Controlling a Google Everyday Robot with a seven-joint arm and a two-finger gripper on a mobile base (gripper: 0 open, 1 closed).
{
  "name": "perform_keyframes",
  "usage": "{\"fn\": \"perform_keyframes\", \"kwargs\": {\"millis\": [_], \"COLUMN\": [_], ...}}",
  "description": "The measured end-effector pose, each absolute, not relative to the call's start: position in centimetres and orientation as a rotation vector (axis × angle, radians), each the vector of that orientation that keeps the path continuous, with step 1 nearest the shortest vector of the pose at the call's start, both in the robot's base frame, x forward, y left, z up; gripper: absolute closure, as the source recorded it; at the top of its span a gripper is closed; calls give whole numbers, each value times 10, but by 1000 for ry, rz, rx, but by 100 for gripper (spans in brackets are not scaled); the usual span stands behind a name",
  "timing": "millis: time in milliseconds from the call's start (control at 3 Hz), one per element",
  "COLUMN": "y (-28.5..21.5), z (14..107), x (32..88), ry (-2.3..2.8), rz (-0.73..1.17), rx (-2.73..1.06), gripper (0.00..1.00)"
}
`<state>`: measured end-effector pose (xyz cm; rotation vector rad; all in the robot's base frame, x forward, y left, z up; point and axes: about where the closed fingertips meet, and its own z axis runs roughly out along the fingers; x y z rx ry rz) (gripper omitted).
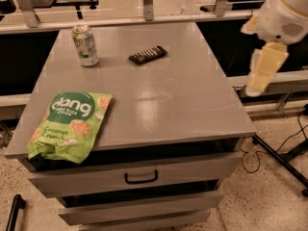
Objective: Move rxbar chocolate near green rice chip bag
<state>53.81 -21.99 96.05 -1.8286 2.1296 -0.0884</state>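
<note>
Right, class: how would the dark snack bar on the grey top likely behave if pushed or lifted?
The rxbar chocolate lies flat, so it will probably slide rather than roll or tip. The tabletop looks shiny, so it may glide easily. The gripper hangs off to the side, beyond the tabletop's edge.

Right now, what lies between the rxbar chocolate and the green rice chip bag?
Only bare tabletop between the rxbar chocolate and green rice chip bag, in the camera view; the can stands left of that line. The gripper hangs beyond the tabletop's right edge.
</note>
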Motion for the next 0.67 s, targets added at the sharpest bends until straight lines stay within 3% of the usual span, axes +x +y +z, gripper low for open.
{"fn": "perform_keyframes", "kwargs": {"millis": [667], "y": [-176], "z": [924], "x": [658], "ry": [1946], "rz": [72], "rx": [-1928], "gripper": [0]}}
